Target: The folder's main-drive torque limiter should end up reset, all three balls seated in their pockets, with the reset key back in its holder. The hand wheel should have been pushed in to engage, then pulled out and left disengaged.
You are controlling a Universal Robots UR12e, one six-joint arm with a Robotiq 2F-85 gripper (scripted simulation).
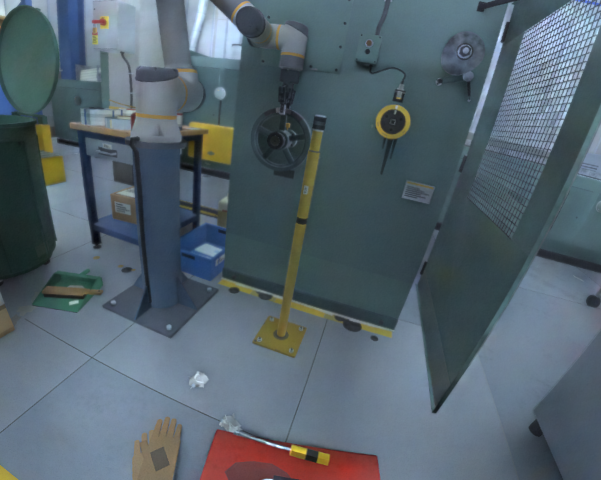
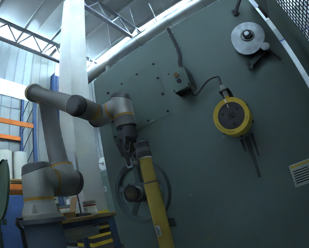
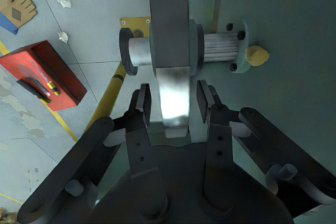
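Observation:
The dark hand wheel (image 1: 281,138) hangs on the green machine panel, to the left of the yellow-rimmed torque limiter (image 1: 393,122). Three dark prongs hang below the limiter (image 2: 232,116). A grey disc with a lever (image 1: 463,53) sits higher up on the right. My gripper (image 3: 173,94) comes down from above onto the top of the wheel's rim (image 3: 173,58). A finger stands on each side of the rim. The wheel's ribbed shaft (image 3: 220,46) shows behind it in the wrist camera. My gripper (image 1: 283,108) is open and holds nothing.
A red tray (image 1: 290,460) with a yellow-handled tool lies on the floor in front. A yellow bollard (image 1: 300,222) stands just right of the wheel. The mesh guard door (image 1: 507,170) hangs open on the right. My pedestal (image 1: 158,217) and a blue workbench stand left.

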